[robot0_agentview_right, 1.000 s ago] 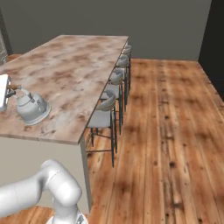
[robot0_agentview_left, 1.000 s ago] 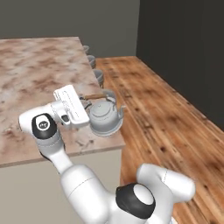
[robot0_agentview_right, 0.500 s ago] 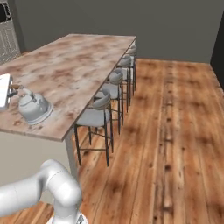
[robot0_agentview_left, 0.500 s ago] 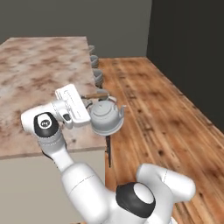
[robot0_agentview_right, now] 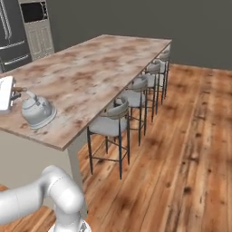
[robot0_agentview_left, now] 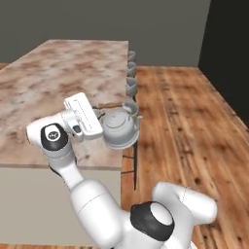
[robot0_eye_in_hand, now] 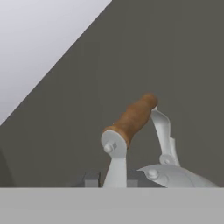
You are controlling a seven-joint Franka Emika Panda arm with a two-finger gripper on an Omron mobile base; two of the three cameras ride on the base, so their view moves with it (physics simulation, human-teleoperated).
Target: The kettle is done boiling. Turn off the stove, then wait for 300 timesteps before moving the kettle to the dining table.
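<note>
My gripper (robot0_agentview_left: 103, 111) is shut on the grey metal arm of the kettle's handle (robot0_eye_in_hand: 132, 118). The silver-grey kettle (robot0_agentview_left: 119, 130) hangs upright from it, low over the near right corner of the dining table (robot0_agentview_left: 58, 78). In the right base view the kettle (robot0_agentview_right: 38, 111) is close to the marbled top (robot0_agentview_right: 95, 63); I cannot tell whether it touches. The gripper (robot0_agentview_right: 18, 92) comes in from the left there. In the hand view the kettle's lid and shoulder (robot0_eye_in_hand: 175, 177) lie just beyond the fingertips (robot0_eye_in_hand: 91, 179). The stove is out of view.
Several grey bar stools (robot0_agentview_right: 113, 123) stand in a row along the table's right side, over a wooden floor (robot0_agentview_left: 185, 121). A dark fridge (robot0_agentview_right: 11, 31) and a cream oven cabinet (robot0_agentview_right: 40, 31) stand beyond the table's far left end.
The base has driven and turned, so the whole scene has shifted and the table now lies more squarely ahead. The kettle stays held and is still over the table's corner.
</note>
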